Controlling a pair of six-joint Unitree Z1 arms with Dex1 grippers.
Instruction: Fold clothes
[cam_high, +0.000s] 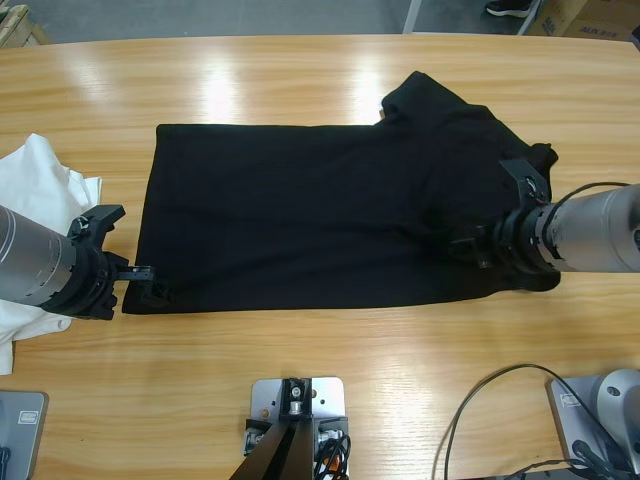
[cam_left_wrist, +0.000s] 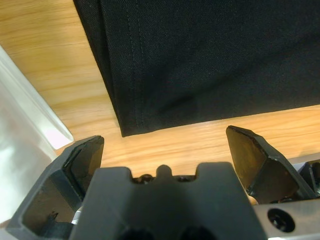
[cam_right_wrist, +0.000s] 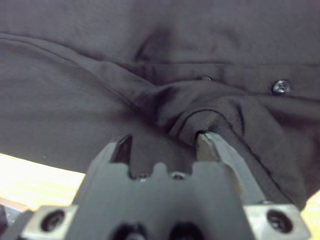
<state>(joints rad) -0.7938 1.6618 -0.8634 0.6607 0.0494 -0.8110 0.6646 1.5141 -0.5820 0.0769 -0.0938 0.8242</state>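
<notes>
The left gripper stood spread just short of the black shirt's hem corner; the right gripper stood part open over a fold by the buttons; a white shirt lay behind the left gripper.

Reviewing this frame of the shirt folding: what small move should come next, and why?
Probably the left gripper should ease forward onto the black buttoned polo shirt's hem corner: its jaws stand open just short of it, while the right gripper is part open over the collar fabric, holding nothing.
</notes>
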